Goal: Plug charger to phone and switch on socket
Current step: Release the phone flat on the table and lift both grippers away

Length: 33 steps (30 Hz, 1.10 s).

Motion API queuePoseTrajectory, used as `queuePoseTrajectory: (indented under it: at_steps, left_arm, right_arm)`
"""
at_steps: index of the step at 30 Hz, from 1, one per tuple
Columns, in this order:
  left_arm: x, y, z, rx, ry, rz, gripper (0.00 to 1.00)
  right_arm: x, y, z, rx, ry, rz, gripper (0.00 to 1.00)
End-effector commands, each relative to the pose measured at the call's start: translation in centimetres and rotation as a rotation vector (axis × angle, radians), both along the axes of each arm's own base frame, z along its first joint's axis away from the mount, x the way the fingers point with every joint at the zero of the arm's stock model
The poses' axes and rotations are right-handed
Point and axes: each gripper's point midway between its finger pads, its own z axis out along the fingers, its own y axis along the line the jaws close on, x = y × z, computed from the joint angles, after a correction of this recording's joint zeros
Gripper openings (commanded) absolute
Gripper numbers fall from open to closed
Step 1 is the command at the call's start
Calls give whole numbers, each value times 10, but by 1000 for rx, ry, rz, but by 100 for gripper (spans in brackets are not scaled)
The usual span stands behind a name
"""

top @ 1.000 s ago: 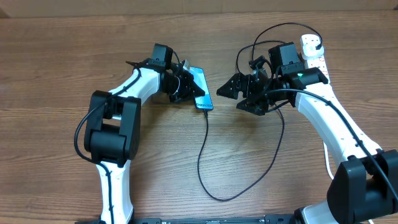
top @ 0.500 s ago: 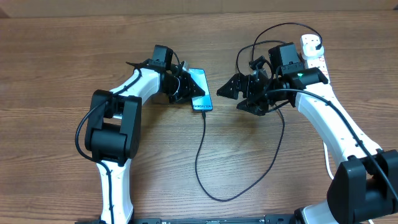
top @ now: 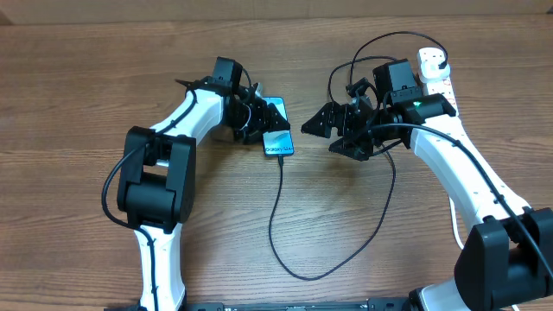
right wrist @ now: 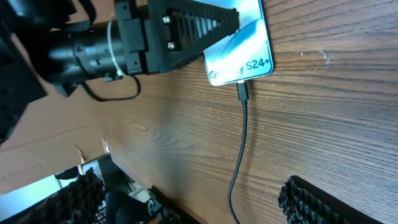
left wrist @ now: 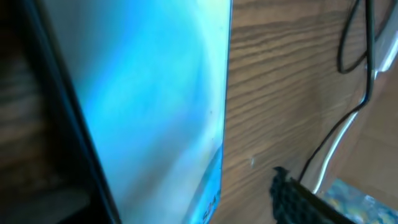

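**Overhead: charger seated in phone, socket switch left to be pressed**

The wooden surface (top: 78,78) is seen with both arms reaching towards its middle. The socket (top: 435,71) is placed at the far right, behind the right arm and well apart from the phone. The state of its switches cannot be made out.

The phone (top: 277,138) is found near the middle with its screen lit. Its middle is partly covered by the left pincer (top: 257,121). That pincer is judged released: in the left wrist view one finger (left wrist: 292,196) is seen clear of the phone's edge, with bare wood between. The right pincer (top: 328,135) is held near the phone, spread wide, with nothing grasped.

The charger (top: 275,216) is laid in a long loop from the phone's near end, round by the right arm and up to the socket. In the right wrist view its connector (right wrist: 242,92) is seen touching the phone's bottom edge, apparently seated.

The plugging is judged done, and the switch is left. The left pincer would best be lifted straight off, so that the phone is not dragged and the connector is not pulled. The switch is best pressed by the right pincer, which is nearer. It should be clenched first, and the cable loop beside that arm should be avoided.
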Motion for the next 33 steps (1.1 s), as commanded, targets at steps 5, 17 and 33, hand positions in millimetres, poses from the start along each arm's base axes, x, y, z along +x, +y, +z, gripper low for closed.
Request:
queuePoseTrajectory:
  at_steps: [5, 17, 33]
  left_arm:
    - [0, 61, -37, 399, 23, 49, 69]
    - [28, 74, 39, 493, -83, 77, 68]
    - [-1, 137, 299, 596, -656, 365, 100]
  right_arm:
    - [4, -3, 7, -29, -39, -7, 91]
    - [-2, -20, -8, -150, -43, 10, 91]
    - [41, -144, 79, -673, -197, -266, 97]
